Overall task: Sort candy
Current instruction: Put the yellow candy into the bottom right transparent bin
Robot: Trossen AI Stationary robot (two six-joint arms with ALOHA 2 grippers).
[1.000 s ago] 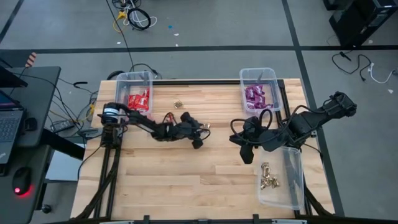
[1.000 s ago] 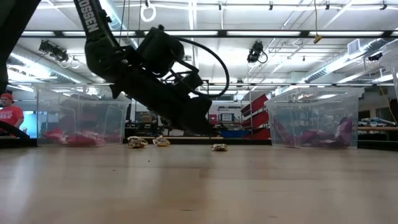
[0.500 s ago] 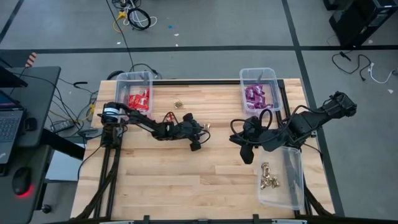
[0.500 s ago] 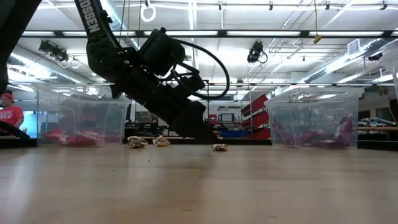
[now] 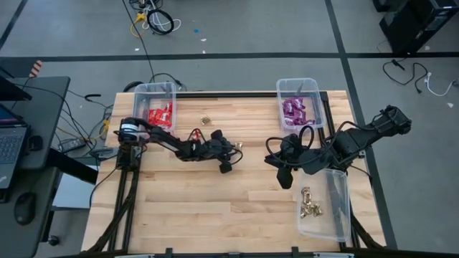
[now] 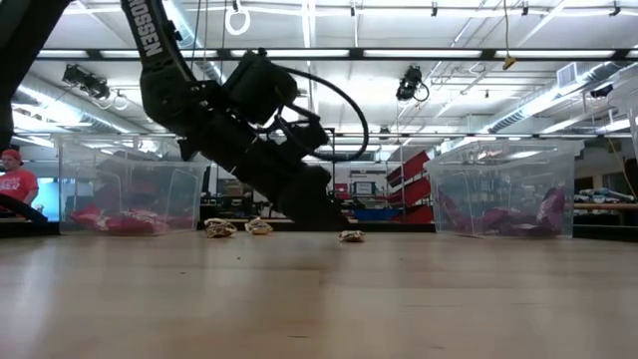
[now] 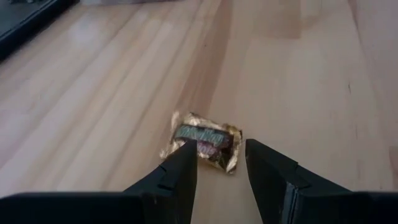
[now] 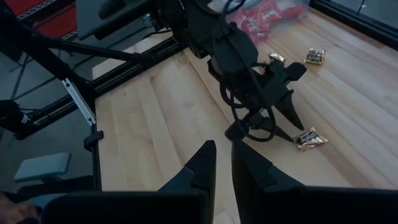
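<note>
Left gripper [image 7: 221,163] open astride gold candy [image 7: 202,139]; right gripper [image 8: 223,163] nearly closed, empty; bins [image 5: 154,94] hold red, purple packets.

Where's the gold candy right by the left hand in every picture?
High view: gold candy mid-table, beside the left hand.
Low view: on the table, centre.
Left wrist view: centre, just past the fingertips.
Right wrist view: lower right.
Shared landmark: the left hand.
</note>
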